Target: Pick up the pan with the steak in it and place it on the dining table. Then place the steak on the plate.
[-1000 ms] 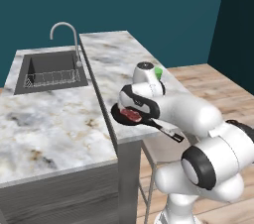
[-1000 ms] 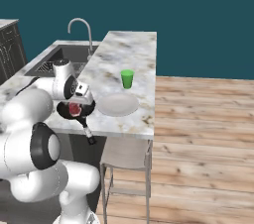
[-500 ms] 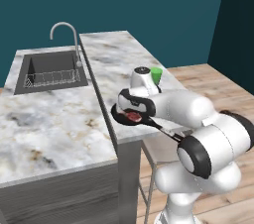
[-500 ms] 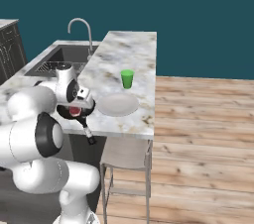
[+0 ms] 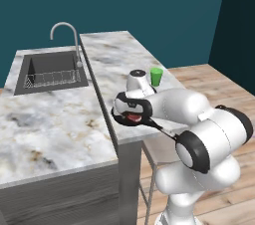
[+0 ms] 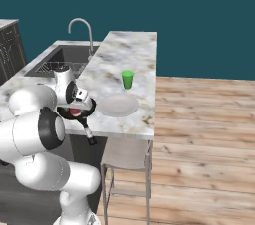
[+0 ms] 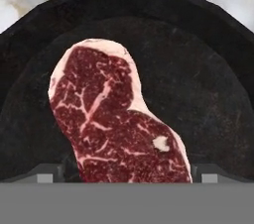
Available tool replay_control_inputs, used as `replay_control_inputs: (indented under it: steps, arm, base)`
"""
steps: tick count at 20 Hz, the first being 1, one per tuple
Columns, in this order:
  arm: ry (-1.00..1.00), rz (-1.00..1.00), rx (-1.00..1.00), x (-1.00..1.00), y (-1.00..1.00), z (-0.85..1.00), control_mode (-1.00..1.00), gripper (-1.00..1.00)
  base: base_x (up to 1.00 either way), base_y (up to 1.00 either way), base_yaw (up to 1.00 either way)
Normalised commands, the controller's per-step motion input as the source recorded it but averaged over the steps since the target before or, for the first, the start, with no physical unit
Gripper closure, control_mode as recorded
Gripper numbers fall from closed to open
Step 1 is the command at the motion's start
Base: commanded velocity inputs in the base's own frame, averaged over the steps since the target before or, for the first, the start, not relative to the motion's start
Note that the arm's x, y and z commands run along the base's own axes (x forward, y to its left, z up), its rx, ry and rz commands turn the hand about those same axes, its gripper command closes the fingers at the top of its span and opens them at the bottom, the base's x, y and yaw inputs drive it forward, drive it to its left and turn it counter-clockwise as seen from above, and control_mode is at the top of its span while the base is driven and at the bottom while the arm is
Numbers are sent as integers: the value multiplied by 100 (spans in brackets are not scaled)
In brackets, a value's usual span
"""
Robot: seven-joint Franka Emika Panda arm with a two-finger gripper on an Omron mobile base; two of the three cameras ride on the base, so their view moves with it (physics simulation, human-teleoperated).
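Jaws standing wide apart, the gripper (image 7: 127, 176) in the hand view is straddling the small slab of raw red marbled steak (image 7: 117, 119) lying in the round black frying pan (image 7: 208, 99), so squeezing low across its narrow width looks wisest. In the left base view the pan (image 5: 130, 118) is sitting on the white-grey marble dining table (image 5: 119, 62). In the right base view the round pale plate (image 6: 118, 105) is lying just beside the pan (image 6: 79, 112), making the carry a short one.

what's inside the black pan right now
A raw steak lies flat in the pan, seen close in the hand view. The pan floor under the meat is covered, so whatever lies beneath it cannot be seen.
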Motion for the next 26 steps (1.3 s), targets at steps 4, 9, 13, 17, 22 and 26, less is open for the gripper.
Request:
replay_control_inputs:
  steps: [4, 9, 13, 17, 22, 26]
  arm:
    - [0, 0, 0, 0, -2, -8, -100, -100]
    - [0, 0, -2, 0, -16, -36, -100, -100]
    - [1, 0, 0, 0, -1, -3, -100, 100]
    - [0, -2, 0, 0, 0, 1, -100, 100]
    - [0, -6, 0, 2, 0, 13, -100, 100]
    - [-2, -8, 4, 0, -1, 53, -100, 100]
  base:
    - [0, 0, 0]
    - [0, 0, 0]
    - [0, 0, 0]
    - [0, 0, 0]
    - [0, 0, 0]
    - [0, 0, 0]
